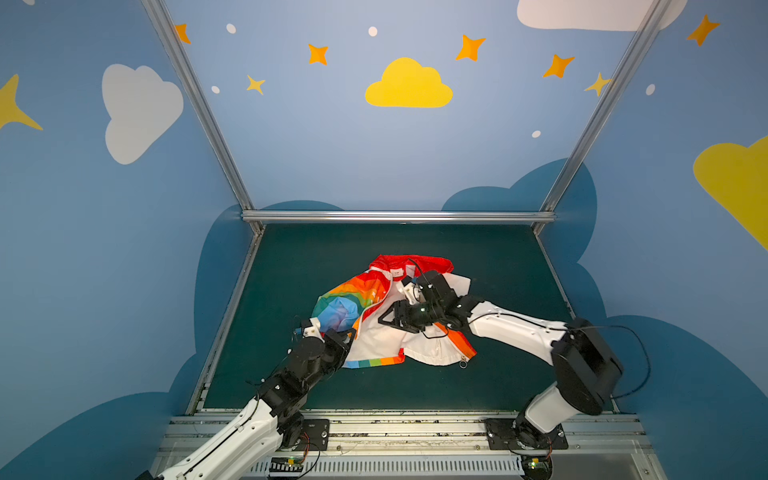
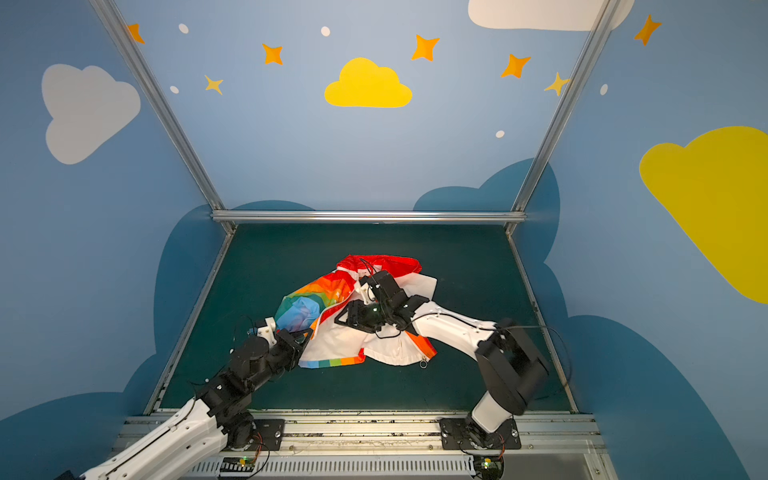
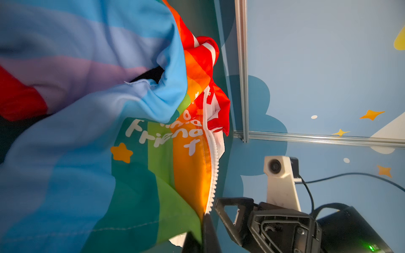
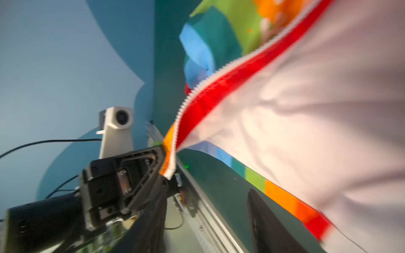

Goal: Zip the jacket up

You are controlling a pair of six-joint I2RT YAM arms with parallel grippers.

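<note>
Jacket: We see the small rainbow-striped child's jacket (image 1: 361,297) of thin cloth lying open around the middle of the dark green table (image 1: 478,257). Its red hood (image 1: 415,262) points toward the far edge, its hem toward the near edge, and the white lining (image 1: 378,345) is turned up.
Left gripper: The left gripper (image 1: 348,334) is clamped on the bottom end of the white zipper tape (image 3: 213,175) on the rainbow front panel, and holds that corner raised off the table.
Right gripper: The right gripper (image 1: 384,319) hangs over the lining just beside that zipper edge, jaws apart, with nothing between them.
Ring pull: The small metal ring pull (image 1: 462,364) lies at the hem corner of the other panel, toward the near edge and well apart from both grippers.
Weight: We judge the jacket very light, so one pinch will drag all of it.
Stiffness: It looks limp and folds easily. Only the toothed tape seems to have some body.
Slip: The smooth cloth may slide out of a shallow pinch.
Where to hold: We would grip the tape ends and the ring pull, not loose cloth.
Risk: The panel with the pull lies folded over, so we expect it to need straightening first.
</note>
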